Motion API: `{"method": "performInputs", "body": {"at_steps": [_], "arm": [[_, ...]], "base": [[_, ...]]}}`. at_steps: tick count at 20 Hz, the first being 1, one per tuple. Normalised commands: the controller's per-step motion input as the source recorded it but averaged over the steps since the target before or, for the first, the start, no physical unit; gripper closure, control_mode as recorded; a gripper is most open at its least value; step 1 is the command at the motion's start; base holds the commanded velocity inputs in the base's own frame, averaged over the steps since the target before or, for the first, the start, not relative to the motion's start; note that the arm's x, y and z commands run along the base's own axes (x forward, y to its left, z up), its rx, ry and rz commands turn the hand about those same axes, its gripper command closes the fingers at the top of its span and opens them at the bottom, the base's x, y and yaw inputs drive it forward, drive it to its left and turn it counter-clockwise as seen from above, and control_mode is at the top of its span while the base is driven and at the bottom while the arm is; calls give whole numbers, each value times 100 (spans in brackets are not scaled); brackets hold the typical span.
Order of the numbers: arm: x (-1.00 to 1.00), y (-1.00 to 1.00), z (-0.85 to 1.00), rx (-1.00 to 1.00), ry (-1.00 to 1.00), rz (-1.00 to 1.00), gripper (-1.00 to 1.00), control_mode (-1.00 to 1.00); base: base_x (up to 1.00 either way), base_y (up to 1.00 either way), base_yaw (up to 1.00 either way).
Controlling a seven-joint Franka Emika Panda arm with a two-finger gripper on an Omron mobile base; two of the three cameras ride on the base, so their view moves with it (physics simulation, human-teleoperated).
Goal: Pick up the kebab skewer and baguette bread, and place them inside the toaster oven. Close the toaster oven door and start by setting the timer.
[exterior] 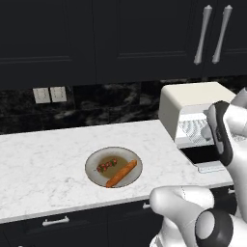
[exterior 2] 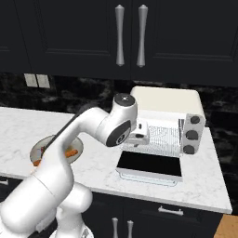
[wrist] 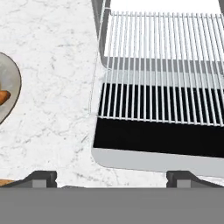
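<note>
Item: the toaster oven (exterior 2: 167,123), cream-white, was recorded at the right end of the marble counter (exterior: 43,164), three knobs (exterior 2: 191,135) at its right side; the toaster oven door (exterior 2: 149,166) was found lowered flat toward the counter edge, dark glass upward, and the wire rack (wrist: 162,65) was seen drawn partly out over it and bare. Item: the plate (exterior: 94,161), grey and round, was noted on the counter well to the left of the oven; upon it the kebab skewer (exterior: 106,165) and the baguette bread (exterior: 121,173) were recorded lying side by side, the loaf nearer the counter front, neither lifted. Item: the gripper (wrist: 111,177) was seen above the oven's open front, near the left edge of the rack, its jaws spread wide with nothing between them; the two dark fingertips (wrist: 41,178) were seen well apart at the bottom of the hand view. Status: neither food item was loaded, so the first pick was judged the step in hand, with the door already opened for it. Next move, as judged: the hand would need to be carried left to the plate, lowered over the skewer or the loaf, the jaws set across the thin body and closed, care being taken that the neighbouring item was not nudged.
</note>
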Motion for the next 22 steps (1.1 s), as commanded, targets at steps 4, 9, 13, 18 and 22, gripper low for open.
{"method": "performInputs", "body": {"at_steps": [4, 9, 13, 18, 22], "arm": [[-6, 100, 0, 0, 1, -8, -100, -100], [7, 100, -13, 0, 2, -16, -100, -100], [12, 100, -25, 0, 0, -25, -100, -100], [6, 100, -33, 0, 10, -22, -100, -100], [2, 100, -26, 0, 18, -13, -100, -100]], "base": [[0, 0, 0], [0, 0, 0], [0, 0, 0], [0, 0, 0], [0, 0, 0]]}}
